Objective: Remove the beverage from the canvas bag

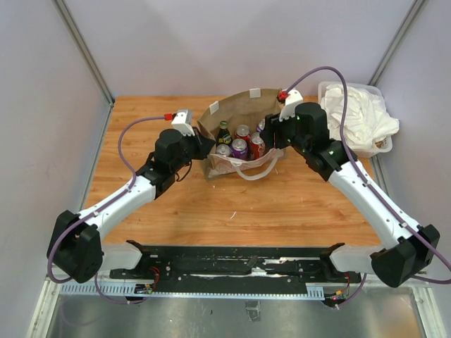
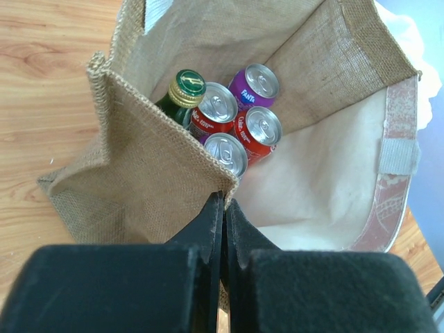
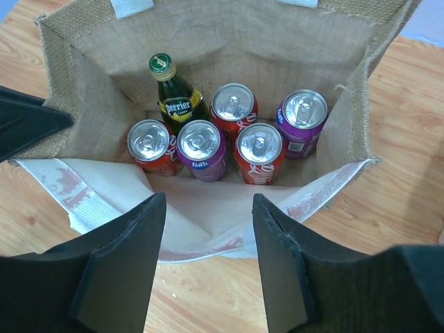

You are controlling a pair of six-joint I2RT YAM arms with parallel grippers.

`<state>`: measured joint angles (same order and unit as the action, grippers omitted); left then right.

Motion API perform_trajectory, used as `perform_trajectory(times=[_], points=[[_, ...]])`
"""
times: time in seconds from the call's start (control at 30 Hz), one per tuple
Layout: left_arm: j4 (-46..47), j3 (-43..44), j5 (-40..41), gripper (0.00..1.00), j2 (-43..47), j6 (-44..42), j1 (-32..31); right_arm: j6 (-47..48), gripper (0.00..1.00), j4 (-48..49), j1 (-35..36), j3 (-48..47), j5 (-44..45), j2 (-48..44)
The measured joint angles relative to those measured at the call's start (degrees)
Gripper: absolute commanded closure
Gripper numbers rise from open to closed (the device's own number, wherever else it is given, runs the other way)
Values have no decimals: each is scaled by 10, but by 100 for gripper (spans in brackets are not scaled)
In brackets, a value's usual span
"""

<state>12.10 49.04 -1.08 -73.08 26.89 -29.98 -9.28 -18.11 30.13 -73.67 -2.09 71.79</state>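
Pale grey panel walls [image 1: 211,42] enclose a wooden table [image 1: 282,204]. A dull metal sheet [image 1: 211,317] lies beyond its near edge

Showed cream lining and faded reddish print on the soft tan-brown canvas bag [image 3: 229,48]. Gleamed silver atop the red soda cans [image 3: 258,156] and purple soda cans [image 3: 201,149]. Wore a yellow label on the dark green glass bottle [image 3: 175,97]. Ran orange-brown across the wood-grain counter [image 3: 409,139].

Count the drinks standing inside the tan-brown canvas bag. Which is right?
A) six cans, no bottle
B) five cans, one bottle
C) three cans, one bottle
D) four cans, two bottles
B: the right wrist view shows one green glass bottle, three red cans and two purple cans inside the tan-brown canvas bag.
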Motion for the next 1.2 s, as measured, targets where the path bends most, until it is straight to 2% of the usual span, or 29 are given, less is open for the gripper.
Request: perform_trajectory(times=[0.43,0.8,1.2], points=[[44,-73,16,100,24,2,-18,6,48,2,21,0,2,58],[75,-60,17,100,-24,6,-46,9,47,3,34,13,14,70],[69,-60,31,100,-24,6,-54,22,49,-6,65,26,17,122]])
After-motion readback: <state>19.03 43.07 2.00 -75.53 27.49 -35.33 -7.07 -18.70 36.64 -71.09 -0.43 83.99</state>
